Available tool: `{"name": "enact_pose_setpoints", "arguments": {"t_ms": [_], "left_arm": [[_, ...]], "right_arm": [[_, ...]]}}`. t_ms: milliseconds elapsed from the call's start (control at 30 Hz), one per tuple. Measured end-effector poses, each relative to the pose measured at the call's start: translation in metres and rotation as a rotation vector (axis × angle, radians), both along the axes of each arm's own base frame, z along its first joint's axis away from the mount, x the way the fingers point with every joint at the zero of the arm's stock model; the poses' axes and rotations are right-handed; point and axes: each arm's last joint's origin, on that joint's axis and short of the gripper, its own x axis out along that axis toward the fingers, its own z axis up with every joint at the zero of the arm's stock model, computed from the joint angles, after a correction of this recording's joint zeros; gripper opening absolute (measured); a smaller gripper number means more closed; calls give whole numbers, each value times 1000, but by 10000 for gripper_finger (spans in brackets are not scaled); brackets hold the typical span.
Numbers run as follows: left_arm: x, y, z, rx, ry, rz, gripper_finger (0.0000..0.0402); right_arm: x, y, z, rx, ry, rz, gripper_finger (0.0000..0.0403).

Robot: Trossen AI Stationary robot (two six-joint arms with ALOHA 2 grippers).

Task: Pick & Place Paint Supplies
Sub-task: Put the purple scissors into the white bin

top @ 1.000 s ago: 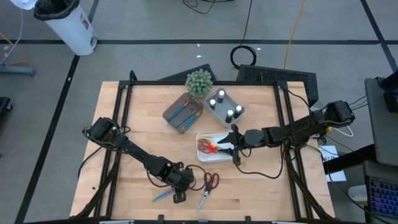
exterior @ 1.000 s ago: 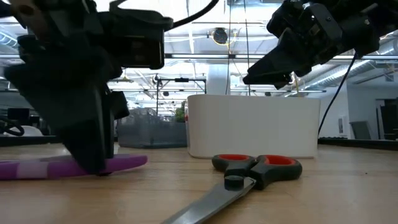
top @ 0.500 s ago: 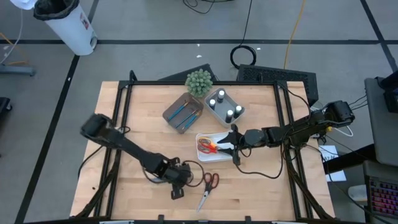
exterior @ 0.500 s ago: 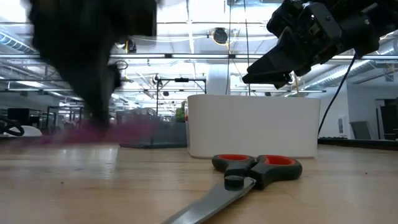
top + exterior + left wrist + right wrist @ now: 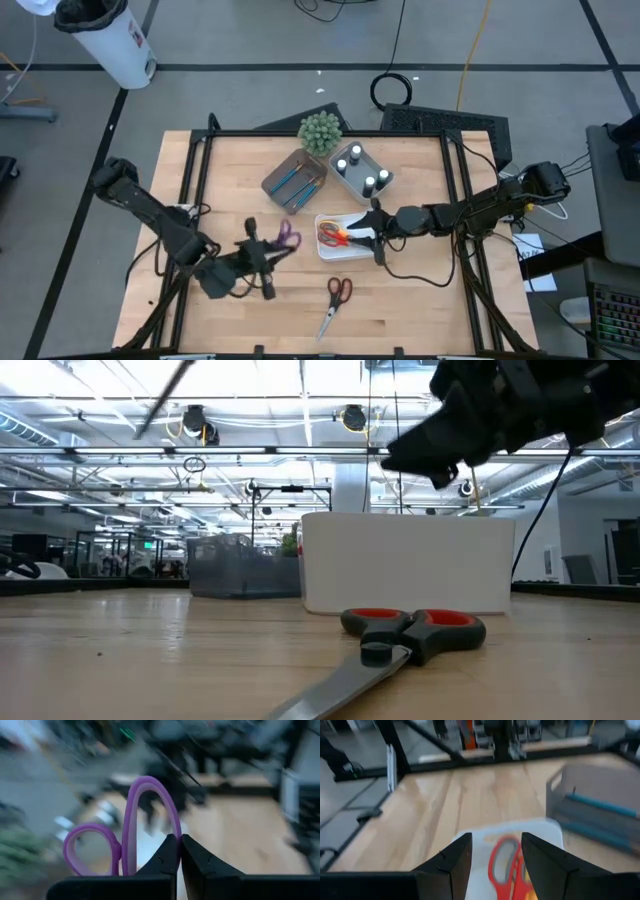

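Note:
Purple-handled scissors (image 5: 288, 237) hang above the table's near middle with my left gripper (image 5: 272, 250) shut on them; their two handle loops (image 5: 145, 815) stick out past its fingertips. My right gripper (image 5: 374, 236) hovers open over the right end of the white tray (image 5: 350, 222), where orange-red scissors (image 5: 335, 236) lie flat. In the right wrist view those scissors (image 5: 502, 860) show in the gap between the fingers of my right gripper (image 5: 496, 840), untouched. Another pair of scissors with red handles (image 5: 337, 292) lies flat on the table near the front edge. My left gripper is shut on the purple scissors just behind the handle loops (image 5: 170, 837); its own fingers (image 5: 167, 855) hide the place of contact. The fingers lie nearly level, pointing toward the table's right edge. The scissors are lifted clear of the table, loops foremost.
A brown tray (image 5: 295, 182) with blue brushes and a pale blue-grey tray (image 5: 360, 172) with white-capped bottles stand at the far middle, a green plant (image 5: 320, 130) behind them. Bare wood lies to the left and right. In the low view the white tray (image 5: 405, 560) stands behind the red-handled scissors (image 5: 410, 630).
My left gripper has taken hold of the purple scissors near the front edge, risen quickly, moved toward the far edge and a little left, and tipped from pointing down to nearly level. The scissors have been lifted clear of the table.

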Motion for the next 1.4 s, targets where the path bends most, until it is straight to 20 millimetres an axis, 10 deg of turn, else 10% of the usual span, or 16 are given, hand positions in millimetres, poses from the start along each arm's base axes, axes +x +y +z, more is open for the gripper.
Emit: {"name": "enact_pose_setpoints", "arguments": {"t_ms": [633, 1400], "left_arm": [[10, 89, -34, 49, -772, -507, 5], [13, 97, -36, 71, -756, -496, 5]], "right_arm": [[16, 3, 13, -73, -327, 11, 193], [86, 19, 0, -311, -487, -59, 194]]}}
